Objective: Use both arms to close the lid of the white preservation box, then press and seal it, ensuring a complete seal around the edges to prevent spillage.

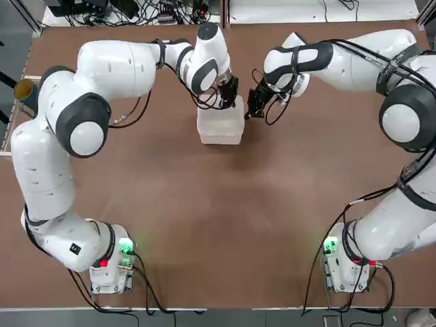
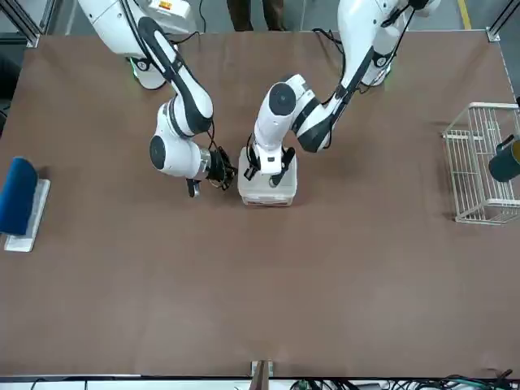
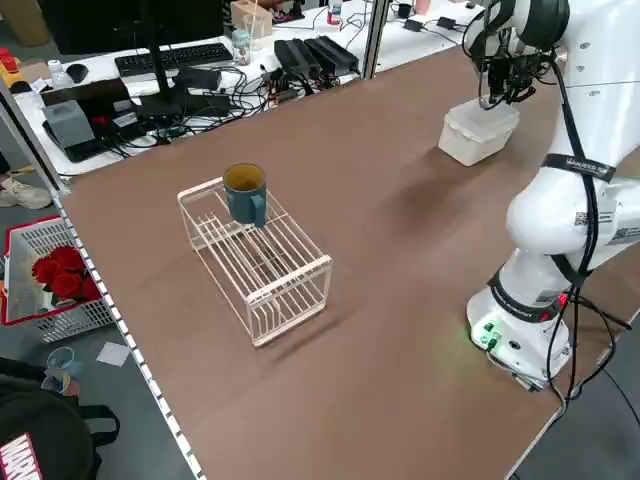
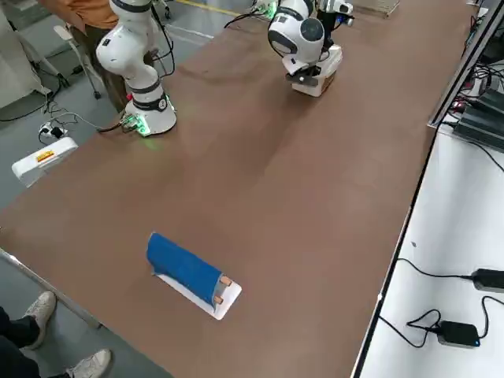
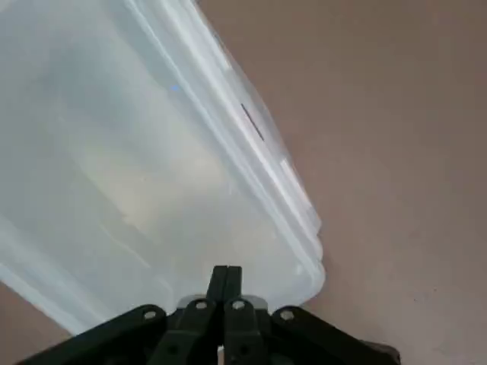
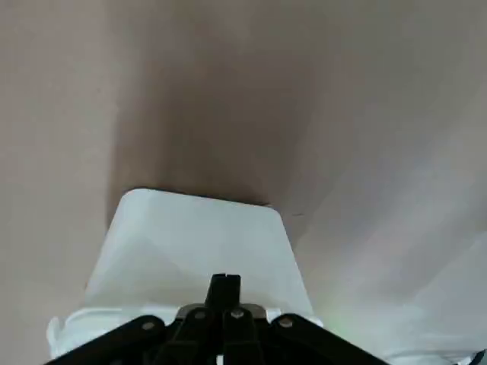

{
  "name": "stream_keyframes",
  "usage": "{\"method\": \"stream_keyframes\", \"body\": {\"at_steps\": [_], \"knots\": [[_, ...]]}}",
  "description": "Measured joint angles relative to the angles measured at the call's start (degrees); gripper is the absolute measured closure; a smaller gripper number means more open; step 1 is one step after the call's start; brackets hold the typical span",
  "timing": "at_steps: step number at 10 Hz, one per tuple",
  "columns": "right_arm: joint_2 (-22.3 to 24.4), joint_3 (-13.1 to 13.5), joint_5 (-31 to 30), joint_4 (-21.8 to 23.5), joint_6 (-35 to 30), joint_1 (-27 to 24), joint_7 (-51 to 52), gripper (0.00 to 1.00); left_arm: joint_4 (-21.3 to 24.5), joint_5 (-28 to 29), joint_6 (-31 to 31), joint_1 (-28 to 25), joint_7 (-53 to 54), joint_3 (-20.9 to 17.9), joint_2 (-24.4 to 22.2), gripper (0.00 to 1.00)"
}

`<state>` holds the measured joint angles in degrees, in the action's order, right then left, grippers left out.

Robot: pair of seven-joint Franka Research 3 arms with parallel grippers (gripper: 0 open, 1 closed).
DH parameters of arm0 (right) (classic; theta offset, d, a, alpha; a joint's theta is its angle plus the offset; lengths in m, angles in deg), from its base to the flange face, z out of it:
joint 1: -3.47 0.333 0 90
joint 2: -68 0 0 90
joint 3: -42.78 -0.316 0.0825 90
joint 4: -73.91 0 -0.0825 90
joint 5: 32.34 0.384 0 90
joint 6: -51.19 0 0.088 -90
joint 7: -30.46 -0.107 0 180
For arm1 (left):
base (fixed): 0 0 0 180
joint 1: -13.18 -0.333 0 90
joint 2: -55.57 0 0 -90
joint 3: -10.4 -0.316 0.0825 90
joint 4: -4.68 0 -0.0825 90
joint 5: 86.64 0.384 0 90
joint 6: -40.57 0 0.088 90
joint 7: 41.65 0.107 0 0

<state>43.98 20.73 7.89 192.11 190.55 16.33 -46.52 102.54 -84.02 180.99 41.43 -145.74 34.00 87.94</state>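
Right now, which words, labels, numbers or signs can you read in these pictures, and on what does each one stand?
No text can be read in full.
Black bag on the floor: large letters, cut off by the picture's edge, not readable.
Left arm: small printed labels, too small to read.
White preservation box: no text seen.

A robotics lab is showing here: two white robot arms (image 1: 102, 88) are standing bolted to a brown table (image 1: 225, 225), while a side bench (image 3: 190, 75) is carrying a keyboard (image 3: 165, 58), power adapters (image 3: 320, 55) and tangled cables.
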Motion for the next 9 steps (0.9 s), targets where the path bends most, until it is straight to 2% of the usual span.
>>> {"method": "stream_keyframes", "body": {"at_steps": [5,9], "knots": [[-0.8,0.2,0.0,-0.3,1.0,0.5,-0.7,0.99,-0.1,0.0,0.1,-0.1,0.0,-0.1,0.0,0.99],[-0.9,1.7,-0.7,-3.3,-6.0,0.0,-0.6,0.99,-0.5,0.3,-1.5,-2.2,0.0,-0.1,0.0,0.99]]}}
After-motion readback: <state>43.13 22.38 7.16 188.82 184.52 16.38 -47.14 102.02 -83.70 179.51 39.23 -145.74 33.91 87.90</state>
